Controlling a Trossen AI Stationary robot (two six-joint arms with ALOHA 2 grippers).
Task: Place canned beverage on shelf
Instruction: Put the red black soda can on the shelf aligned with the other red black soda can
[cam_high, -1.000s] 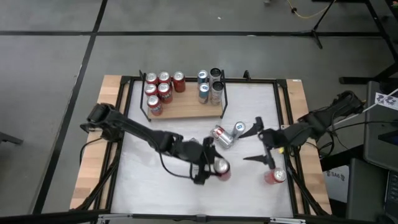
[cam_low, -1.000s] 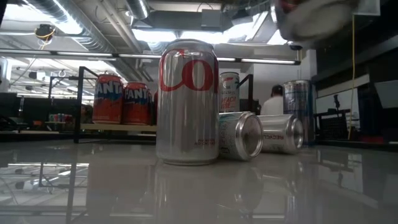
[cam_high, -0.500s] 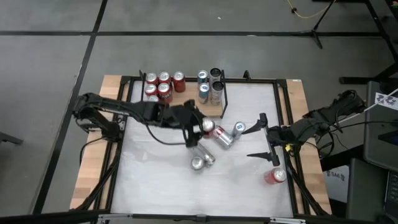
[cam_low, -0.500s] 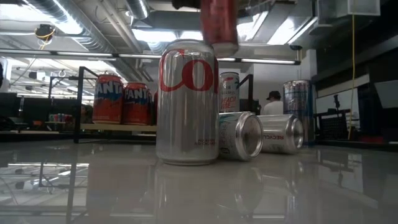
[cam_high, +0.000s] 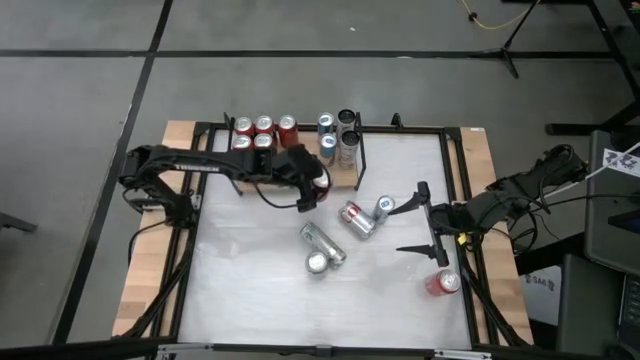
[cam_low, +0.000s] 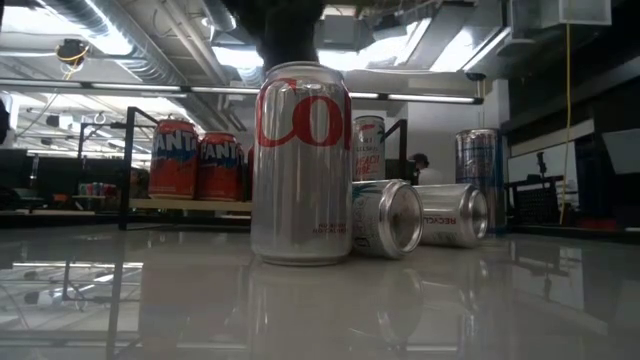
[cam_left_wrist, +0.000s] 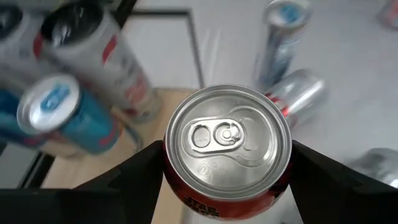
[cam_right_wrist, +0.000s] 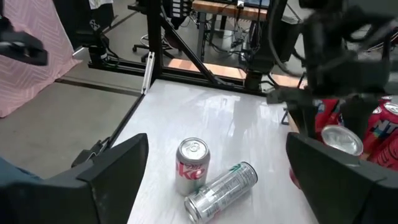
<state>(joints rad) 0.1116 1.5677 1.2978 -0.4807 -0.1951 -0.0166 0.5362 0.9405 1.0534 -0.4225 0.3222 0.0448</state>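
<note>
While the high view shows the left gripper holding a red aluminium drink can at the near edge of the light-brown wooden shelf with black rails, the right gripper waits with jaws released over the whitish worktop on the right. Seen from the left wrist, the jaws clench the can's sides below its silver lid; thin, smooth and round, it looks slippery and easy to dent, so a mid-body hold seems best.

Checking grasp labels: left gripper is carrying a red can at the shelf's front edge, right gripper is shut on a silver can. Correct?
Not quite. The right gripper is open and holds nothing, as the high view and right wrist view show; it waits at the table's right side. The rest stands: the left gripper is clamped on the red can, at the front edge of the shelf.
</note>
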